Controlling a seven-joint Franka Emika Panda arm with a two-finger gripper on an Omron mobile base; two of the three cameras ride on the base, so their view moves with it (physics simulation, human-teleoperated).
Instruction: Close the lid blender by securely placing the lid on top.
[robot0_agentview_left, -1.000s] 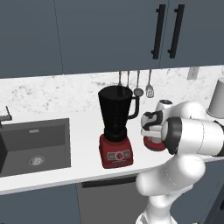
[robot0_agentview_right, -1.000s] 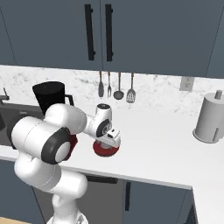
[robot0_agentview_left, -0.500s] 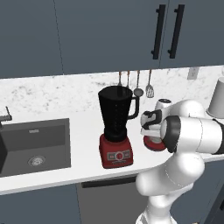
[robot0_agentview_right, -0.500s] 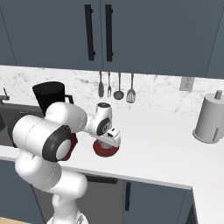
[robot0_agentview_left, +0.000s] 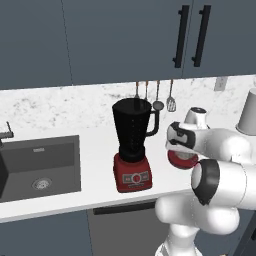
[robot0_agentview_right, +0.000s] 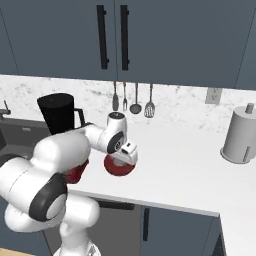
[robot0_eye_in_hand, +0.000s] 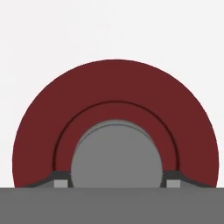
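From the left base view, my pincer (robot0_agentview_left: 183, 156) sits low on the lid (robot0_agentview_left: 183, 159), which is lifted just off the tabletop (robot0_agentview_left: 95, 150); the blender (robot0_agentview_left: 131, 145) stands open to its left. From the right, the lid (robot0_agentview_right: 119, 165) lies under my pincer (robot0_agentview_right: 120, 159). In the hand view, my fingertips (robot0_eye_in_hand: 61, 180) flank the lid's (robot0_eye_in_hand: 115, 96) grey knob (robot0_eye_in_hand: 115, 155), narrow, seemingly touching it

Left of the hand (robot0_agentview_left: 181, 150), the blender (robot0_agentview_left: 132, 144) stands upright on the white table (robot0_agentview_left: 97, 150), its jar mouth uncovered. Directly beneath the hand lies the red lid (robot0_agentview_left: 183, 159), partly hidden. Farther left, a sink (robot0_agentview_left: 40, 167); behind the hand, hanging utensils (robot0_agentview_left: 158, 97).
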